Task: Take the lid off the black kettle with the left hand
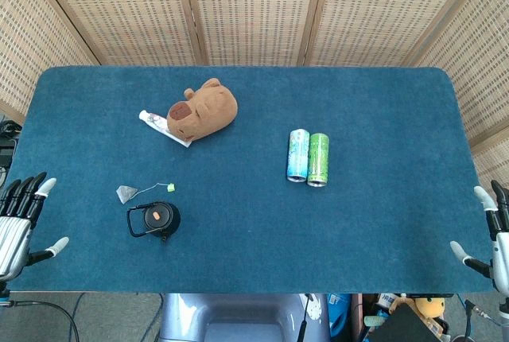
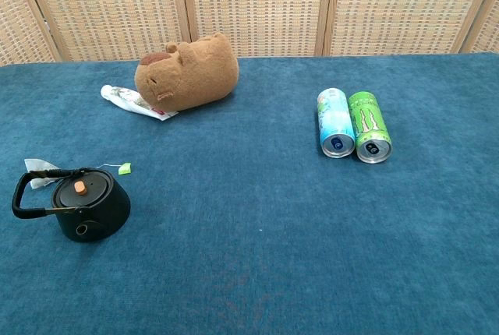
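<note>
One small orange knob [image 2: 79,187] on the lid [image 2: 82,189] of the black kettle [image 2: 87,209] looks like a hold besides the loop handle, probably light but slippery, well right of the empty, spread fingers [image 1: 32,188] of the left hand [image 1: 20,219].

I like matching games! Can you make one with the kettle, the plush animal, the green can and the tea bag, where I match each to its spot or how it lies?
Things:
1. black kettle
2. brown plush animal
3. green can
4. tea bag

Descriptions:
A. lying on its side, touching a light blue can
B. lying partly on top of a white tube
C. standing upright with its lid still on
D. flat on the cloth just behind the kettle, with a string and green tag

Pairs: 1-C, 2-B, 3-A, 4-D
</note>
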Tool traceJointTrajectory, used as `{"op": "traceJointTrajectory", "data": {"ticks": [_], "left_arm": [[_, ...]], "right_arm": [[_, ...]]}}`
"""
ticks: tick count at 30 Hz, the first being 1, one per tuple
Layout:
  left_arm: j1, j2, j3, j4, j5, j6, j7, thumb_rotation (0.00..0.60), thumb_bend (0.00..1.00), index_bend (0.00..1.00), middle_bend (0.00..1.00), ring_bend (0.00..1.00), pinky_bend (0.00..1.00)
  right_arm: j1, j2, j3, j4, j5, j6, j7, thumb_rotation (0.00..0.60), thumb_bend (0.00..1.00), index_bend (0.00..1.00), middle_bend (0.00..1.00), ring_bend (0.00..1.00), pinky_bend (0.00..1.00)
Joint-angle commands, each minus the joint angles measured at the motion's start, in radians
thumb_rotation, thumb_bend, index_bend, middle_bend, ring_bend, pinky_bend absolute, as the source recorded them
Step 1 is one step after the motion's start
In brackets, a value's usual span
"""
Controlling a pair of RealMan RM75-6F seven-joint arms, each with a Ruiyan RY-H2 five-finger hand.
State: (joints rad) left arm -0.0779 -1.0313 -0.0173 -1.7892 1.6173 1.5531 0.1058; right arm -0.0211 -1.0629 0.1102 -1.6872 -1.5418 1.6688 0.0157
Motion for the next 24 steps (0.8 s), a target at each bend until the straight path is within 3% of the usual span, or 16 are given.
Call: {"op": "traceJointTrajectory", "data": {"ticks": [1,7,13,17,24], "left_arm": [[0.0,0.0,0.0,0.0,0.001,0.0,-0.001,0.6,0.17,0.0,0.0,0.0,0.0],[-0.006,-0.004,0.002,0.002,0.004,-0.013,0.003,0.6,0.17,0.0,0.0,0.0,0.0],[-0.1,0.071,0.001,-0.05,0.062,-0.136,-0.043,0.6,0.18,0.0,0.0,0.0,0.0],[-0.204,0.144,-0.017,-0.081,0.064,-0.284,-0.087,0.6,0.18,0.09,0.0,0.0,0.0],[-0.353,0.167,-0.035,-0.051,0.047,-0.508,-0.081,0.6,0.18,0.26,0.0,0.0,0.0]], "right_arm": [[0.0,0.0,-0.001,0.001,0.0,-0.002,-0.001,0.6,0.0,0.0,0.0,0.0,0.0],[0.002,-0.001,0.001,0.003,0.004,-0.005,-0.001,0.6,0.0,0.0,0.0,0.0,0.0],[0.003,0.003,0.018,0.007,0.035,-0.01,0.014,0.6,0.0,0.0,0.0,0.0,0.0],[0.005,0.003,0.022,0.005,0.047,-0.017,0.013,0.6,0.0,0.0,0.0,0.0,0.0],[0.007,0.009,0.035,0.004,0.083,-0.031,0.024,0.6,0.0,0.0,0.0,0.0,0.0]]}}
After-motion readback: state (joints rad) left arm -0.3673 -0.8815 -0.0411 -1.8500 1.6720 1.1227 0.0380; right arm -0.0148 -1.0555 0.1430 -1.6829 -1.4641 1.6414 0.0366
